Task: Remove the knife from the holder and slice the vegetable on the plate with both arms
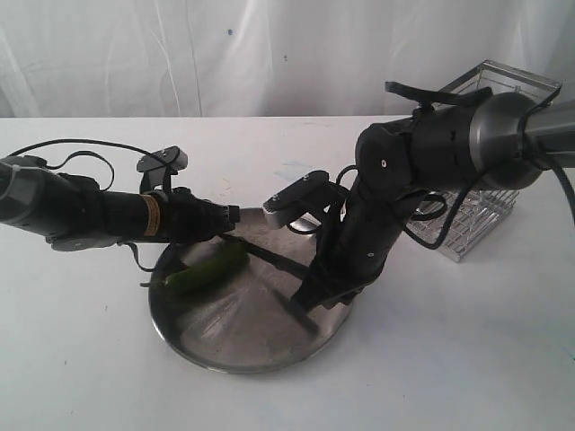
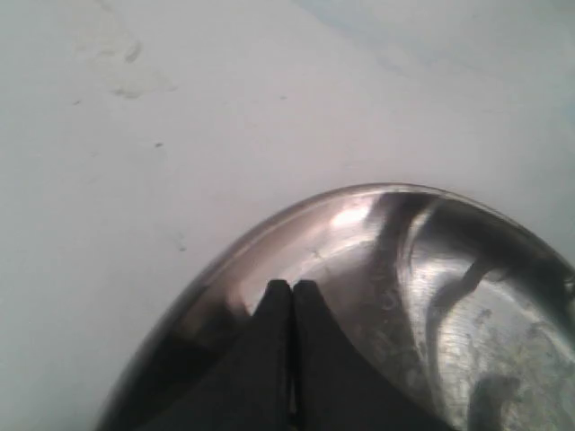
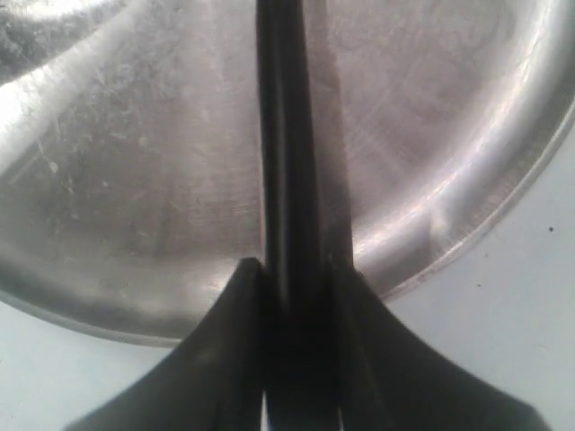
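White cloth hangs behind the white counter (image 1: 467, 359). On it, the wire holder (image 1: 490, 224) stands at the far right, and the steel plate (image 1: 234, 364) lies in the middle. The right fingers (image 3: 243, 305) are clamped on the black knife (image 3: 287, 135), whose blade stretches low over the plate. The left fingers (image 2: 269, 332) are pressed together with nothing between them, close to the vegetable (image 1: 205, 268) on the plate's left part; if they touch it I cannot tell. I think they should pin the pepper near one end, and the blade should descend square across it, away from them.
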`<state>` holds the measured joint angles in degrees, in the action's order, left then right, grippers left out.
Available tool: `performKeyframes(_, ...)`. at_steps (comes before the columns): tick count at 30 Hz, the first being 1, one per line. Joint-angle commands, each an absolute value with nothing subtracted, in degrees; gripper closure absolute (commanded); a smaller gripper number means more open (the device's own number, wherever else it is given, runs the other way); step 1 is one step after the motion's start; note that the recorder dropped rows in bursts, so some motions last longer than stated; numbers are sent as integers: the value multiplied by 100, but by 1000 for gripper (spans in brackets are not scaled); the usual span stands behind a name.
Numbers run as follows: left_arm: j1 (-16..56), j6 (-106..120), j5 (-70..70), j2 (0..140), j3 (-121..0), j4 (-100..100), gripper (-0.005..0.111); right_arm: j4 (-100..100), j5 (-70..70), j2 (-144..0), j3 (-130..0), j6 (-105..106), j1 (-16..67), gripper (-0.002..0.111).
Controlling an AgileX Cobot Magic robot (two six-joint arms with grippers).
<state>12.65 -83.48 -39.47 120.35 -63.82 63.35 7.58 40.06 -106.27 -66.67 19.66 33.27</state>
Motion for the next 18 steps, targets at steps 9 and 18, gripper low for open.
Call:
performKeyframes(9, 1277, -8804, -3586, 12061, -6335, 6733, 107, 803, 4022, -10760, -6660, 1878, 3327, 108)
performKeyframes(18, 1277, -8879, -3991, 12061, -6347, 6732, 107, 803, 4038, -10811, -6660, 1771, 3327, 108)
